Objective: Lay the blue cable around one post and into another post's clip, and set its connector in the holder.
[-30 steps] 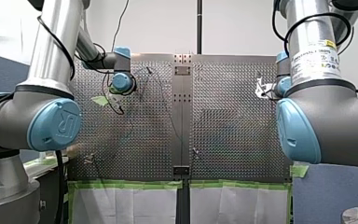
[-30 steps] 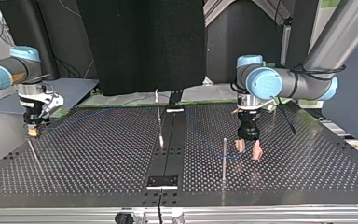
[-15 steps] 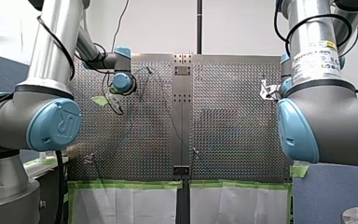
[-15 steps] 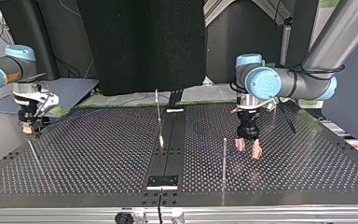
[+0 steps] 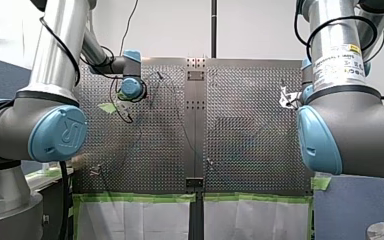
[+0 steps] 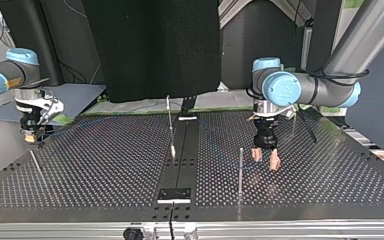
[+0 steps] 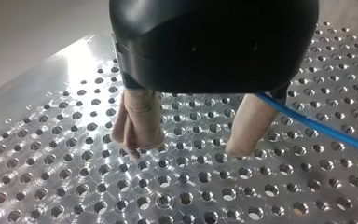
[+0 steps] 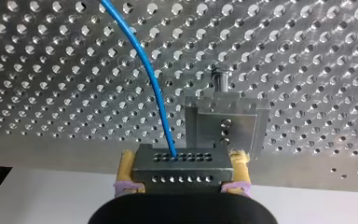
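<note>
In the right wrist view my right gripper (image 8: 182, 176) is shut on a grey connector block (image 8: 182, 164) with rows of holes. The blue cable (image 8: 144, 60) leaves the block's top and curves away over the plate. A metal holder (image 8: 235, 122) stands just ahead of the block, a little to one side. In the top view that gripper (image 6: 30, 138) hangs low over the far left corner. My left gripper (image 6: 265, 160) stands open near the plate right of centre, beside a thin post (image 6: 240, 170). Its beige pads hold nothing, and the cable (image 7: 317, 128) passes outside one finger (image 7: 249, 126).
A second thin post (image 6: 170, 122) leans near the centre strip of the perforated table (image 6: 105, 170). A short rod (image 6: 35, 162) lies near the top view's left edge. A small dark plate (image 6: 175, 194) sits at the near centre.
My right gripper has carried the connector a little toward the top view's left edge and slightly higher, then stopped. My left gripper has barely moved.
</note>
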